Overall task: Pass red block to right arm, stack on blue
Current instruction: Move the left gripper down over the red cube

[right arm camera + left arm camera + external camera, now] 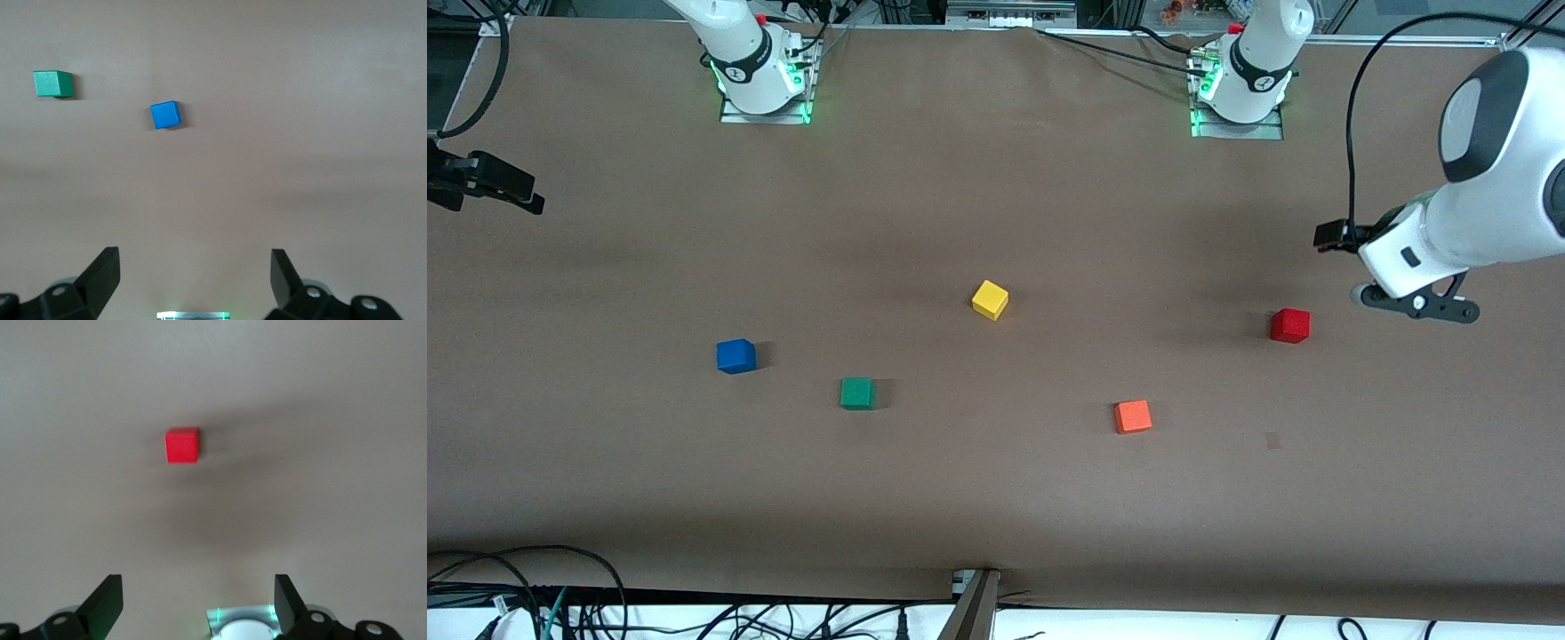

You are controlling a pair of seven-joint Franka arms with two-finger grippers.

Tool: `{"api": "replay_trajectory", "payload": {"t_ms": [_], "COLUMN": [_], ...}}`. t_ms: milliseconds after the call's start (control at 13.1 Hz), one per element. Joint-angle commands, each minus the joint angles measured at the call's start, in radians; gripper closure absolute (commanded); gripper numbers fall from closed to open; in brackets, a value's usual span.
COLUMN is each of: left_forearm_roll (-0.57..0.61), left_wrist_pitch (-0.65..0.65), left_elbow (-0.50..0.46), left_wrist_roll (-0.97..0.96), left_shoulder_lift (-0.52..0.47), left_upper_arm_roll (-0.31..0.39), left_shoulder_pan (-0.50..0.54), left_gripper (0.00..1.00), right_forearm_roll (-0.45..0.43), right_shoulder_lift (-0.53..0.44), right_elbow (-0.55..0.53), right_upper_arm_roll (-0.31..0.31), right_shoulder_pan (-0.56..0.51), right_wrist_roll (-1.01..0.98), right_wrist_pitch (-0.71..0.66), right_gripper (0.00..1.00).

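Five small cubes lie spread on the brown worktop [996, 498], and I take the yellow cube [990, 300] in the middle as my landmark. From it, the red block [1290, 325] sits well apart toward the left arm's end and slightly nearer the front camera, flat on the worktop with nothing touching it. The blue cube [735, 356] lies toward the right arm's end, also a little nearer the camera than the yellow one. A green cube [857, 393] and an orange cube [1133, 416] lie nearer the camera still, one to each side of the yellow one.

My left gripper [1418, 302] hangs in the air near the red block, toward the worktop's end; in its wrist view the fingers are spread wide and empty. My right gripper [498, 191] hangs over the worktop's edge at the right arm's end, fingers likewise released, holding nothing; that arm waits.

I judge the red block to be light, rigid and matte, so it should not slip or crush. I would grip it across two opposite flat faces, squared to them. For the pass, taking it high on the faces should leave the lower part free for the right gripper to pinch.
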Motion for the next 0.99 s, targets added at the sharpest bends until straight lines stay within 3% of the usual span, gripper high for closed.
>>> {"api": "replay_trajectory", "payload": {"t_ms": [0, 305, 687, 916], "left_forearm_roll": [0.018, 0.018, 0.018, 0.021], "left_wrist_pitch": [0.103, 0.292, 0.647, 0.832], "left_elbow": [-0.055, -0.234, -0.502, -0.592], "left_wrist_roll": [0.014, 0.016, 0.019, 0.019], "left_shoulder_lift": [0.007, 0.007, 0.004, 0.016], "left_upper_arm_roll": [-0.002, -0.004, -0.005, -0.004], "left_shoulder_pan": [0.03, 0.054, 0.082, 0.083], "left_gripper": [0.0, 0.0, 0.0, 0.0], "right_forearm_roll": [-0.003, -0.003, -0.003, -0.003], "right_shoulder_lift": [-0.004, -0.004, -0.004, -0.004], "right_elbow": [0.0, 0.0, -0.002, -0.002], "right_upper_arm_roll": [-0.007, -0.007, -0.004, -0.006], "right_shoulder_pan": [-0.003, -0.002, 0.001, 0.001], "right_wrist_roll": [-0.006, 0.0, 0.0, 0.0], "right_wrist_pitch": [0.011, 0.011, 0.011, 0.009], "right_gripper": [0.0, 0.0, 0.0, 0.0]}}
